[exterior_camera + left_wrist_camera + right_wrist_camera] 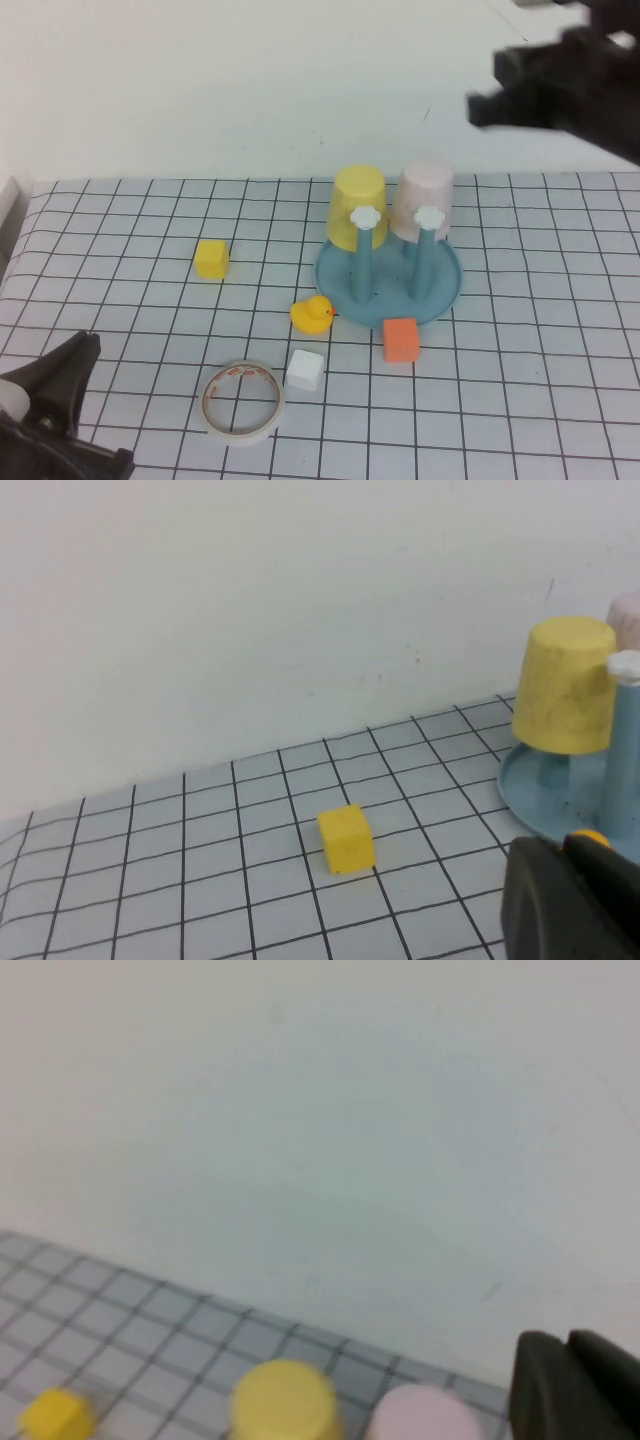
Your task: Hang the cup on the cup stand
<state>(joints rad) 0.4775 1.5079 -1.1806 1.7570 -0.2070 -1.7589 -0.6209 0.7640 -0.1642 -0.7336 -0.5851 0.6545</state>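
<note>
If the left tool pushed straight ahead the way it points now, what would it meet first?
Probably the back wall: the shut left tool, low at the near left, shows the cup stand off to the right in its wrist view. The yellow block sits off-line. Depth is uncertain.

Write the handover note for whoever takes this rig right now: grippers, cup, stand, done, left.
Left gripper: shut, empty, parked low at the near left corner of the table.
Right gripper: shut, empty, raised high above and behind the stand, on the right.
Pale pink tapered plastic cup: upside down on a back peg of the round teal-blue cup stand with cloud-capped pegs, beside the yellow plastic cup, also upside down on the stand.
Done: the pink cup appears hung and nothing grips it.
Left: probably only bringing the right arm back to rest.
</note>
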